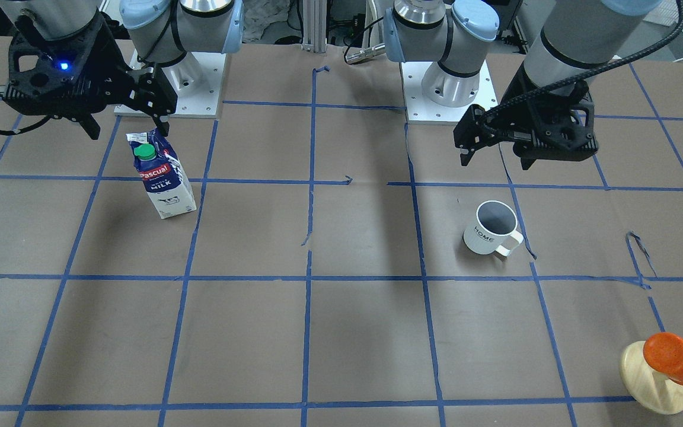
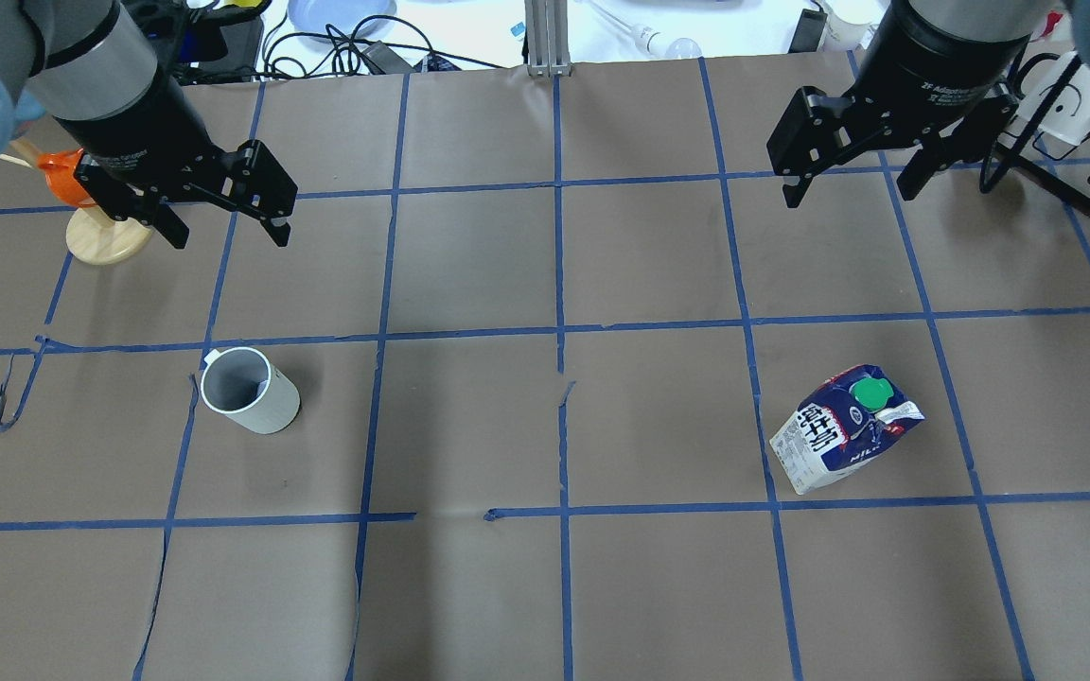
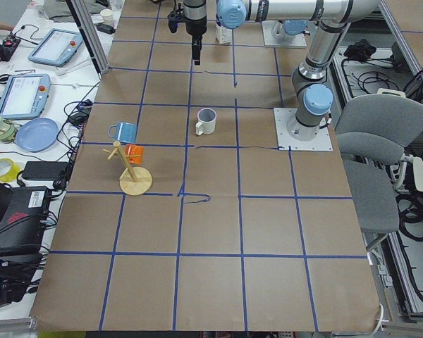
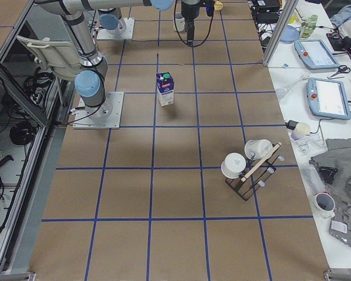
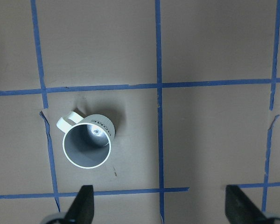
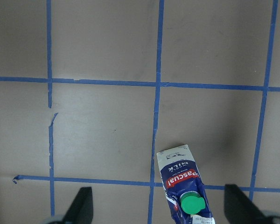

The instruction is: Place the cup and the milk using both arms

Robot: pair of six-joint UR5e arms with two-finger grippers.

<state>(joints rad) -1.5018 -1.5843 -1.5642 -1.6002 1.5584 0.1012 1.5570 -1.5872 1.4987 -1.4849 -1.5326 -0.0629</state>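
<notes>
Two grasps pending, likely: left tool [image 2: 228,235] spread wide, empty, upper left, apart from cup [image 2: 252,392]; right tool [image 2: 850,194] likewise, upper right, apart from milk [image 2: 843,430].

Table [image 2: 469,265] topped with brown paper, blue tape grid [image 2: 558,255]. Cup [image 2: 249,391] upright in left half. Milk carton [image 2: 846,427] upright in right half. Wooden stand [image 2: 105,241] beyond cup, nearer operators' edge.
</notes>
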